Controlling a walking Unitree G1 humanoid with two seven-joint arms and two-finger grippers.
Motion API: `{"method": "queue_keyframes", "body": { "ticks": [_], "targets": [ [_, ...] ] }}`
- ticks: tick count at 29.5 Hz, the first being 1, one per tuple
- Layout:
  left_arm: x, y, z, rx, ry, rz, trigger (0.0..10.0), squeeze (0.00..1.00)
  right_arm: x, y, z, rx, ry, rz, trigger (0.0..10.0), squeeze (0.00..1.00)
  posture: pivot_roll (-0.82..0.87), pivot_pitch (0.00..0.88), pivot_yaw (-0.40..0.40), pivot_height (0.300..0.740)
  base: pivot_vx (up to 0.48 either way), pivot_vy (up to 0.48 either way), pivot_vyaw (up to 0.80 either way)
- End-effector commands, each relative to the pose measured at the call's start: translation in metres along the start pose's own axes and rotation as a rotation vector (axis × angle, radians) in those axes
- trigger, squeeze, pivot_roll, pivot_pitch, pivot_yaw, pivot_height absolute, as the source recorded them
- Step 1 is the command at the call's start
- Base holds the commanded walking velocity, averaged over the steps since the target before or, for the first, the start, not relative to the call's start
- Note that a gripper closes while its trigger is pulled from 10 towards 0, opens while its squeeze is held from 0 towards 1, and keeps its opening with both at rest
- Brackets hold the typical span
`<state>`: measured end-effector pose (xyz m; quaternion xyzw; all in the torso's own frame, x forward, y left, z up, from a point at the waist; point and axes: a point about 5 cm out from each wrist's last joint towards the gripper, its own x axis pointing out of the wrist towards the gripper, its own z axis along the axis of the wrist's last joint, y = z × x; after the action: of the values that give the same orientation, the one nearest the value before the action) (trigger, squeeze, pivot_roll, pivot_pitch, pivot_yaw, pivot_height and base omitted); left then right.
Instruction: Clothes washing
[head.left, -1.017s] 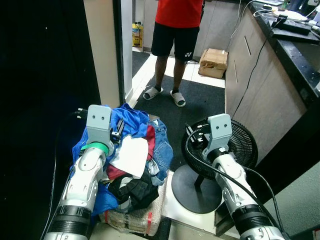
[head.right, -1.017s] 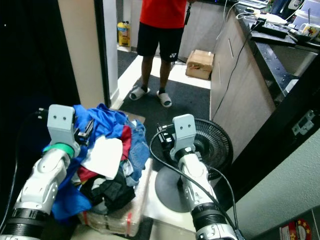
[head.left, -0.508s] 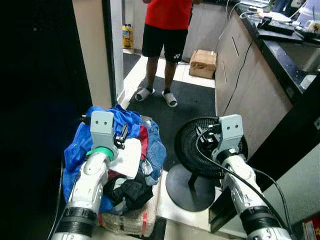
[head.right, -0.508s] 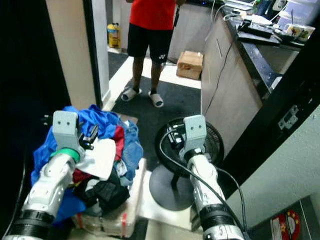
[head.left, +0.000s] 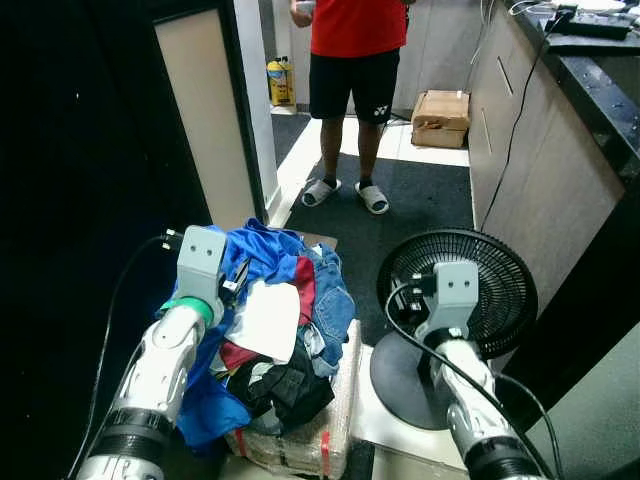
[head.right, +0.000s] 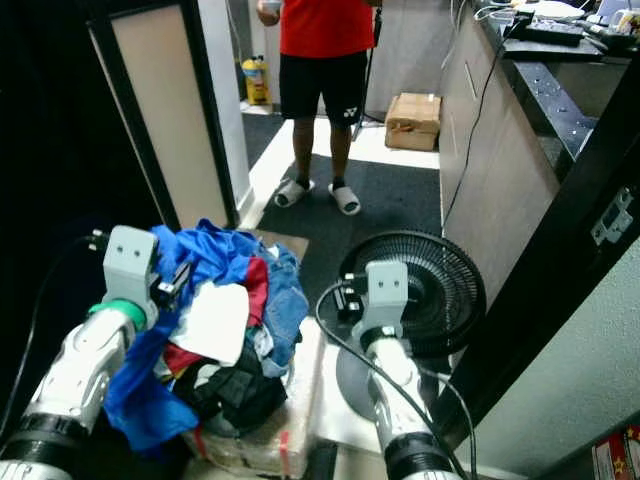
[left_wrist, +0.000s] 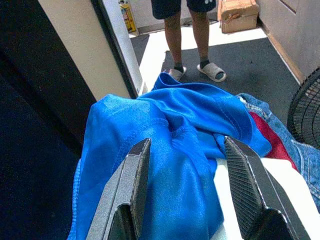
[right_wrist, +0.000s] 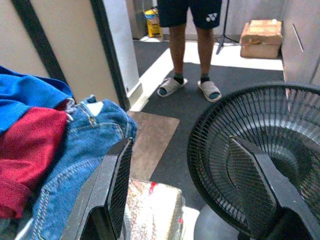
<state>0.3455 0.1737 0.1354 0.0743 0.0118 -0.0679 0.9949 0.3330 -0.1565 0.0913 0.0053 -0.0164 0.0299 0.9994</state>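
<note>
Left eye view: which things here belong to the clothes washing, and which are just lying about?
For the washing:
pile of clothes
blue garment
jeans
left hand, open over the pile

Just lying about:
floor fan
cardboard box
yellow bottle
person

silver arms | left arm (head.left: 160, 365) green wrist band | black cables

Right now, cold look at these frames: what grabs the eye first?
The heap of clothes low on the robot's left, blue shirt on top with a white piece, red and denim beneath, stacked on a plastic-wrapped bundle. The left gripper hangs just over the blue shirt, fingers open. To the right a black floor fan stands before the right gripper, and a person in a red top and black shorts stands beyond on the dark mat.
</note>
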Motion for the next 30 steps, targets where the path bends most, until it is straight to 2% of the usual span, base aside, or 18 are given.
{"method": "queue_keyframes", "body": {
  "ticks": [1, 7, 11, 21, 30],
  "targets": [
    [-0.003, 0.002, -0.007, 0.017, 0.026, -0.003, 10.0, 0.00, -0.003, 0.002, -0.006, 0.005, 0.011, -0.002, 10.0, 0.00, 0.01, 0.000, 0.143, 0.740, 0.000, 0.000, 0.00],
    [-0.005, 0.001, -0.010, -0.012, 0.024, 0.023, 10.0, 0.00, 0.000, 0.017, -0.003, 0.003, -0.002, 0.060, 10.0, 0.00, 0.02, 0.000, 0.101, 0.740, 0.000, 0.000, 0.00],
    [-0.007, 0.000, -0.015, -0.027, 0.027, 0.038, 10.0, 0.00, 0.006, 0.023, 0.001, -0.054, -0.018, 0.086, 10.0, 0.00, 0.03, 0.000, 0.066, 0.740, 0.000, 0.000, 0.00],
    [-0.015, 0.001, -0.029, -0.036, 0.050, 0.067, 10.0, 0.00, 0.003, 0.016, 0.001, -0.066, -0.022, 0.060, 10.0, 0.00, 0.01, 0.000, 0.037, 0.740, 0.000, 0.000, 0.64],
    [-0.013, -0.003, -0.030, -0.037, 0.055, 0.063, 10.0, 0.00, 0.002, 0.011, 0.000, -0.073, -0.025, 0.044, 10.0, 0.00, 0.00, 0.000, 0.044, 0.740, 0.000, 0.000, 0.79]
  ]
}}
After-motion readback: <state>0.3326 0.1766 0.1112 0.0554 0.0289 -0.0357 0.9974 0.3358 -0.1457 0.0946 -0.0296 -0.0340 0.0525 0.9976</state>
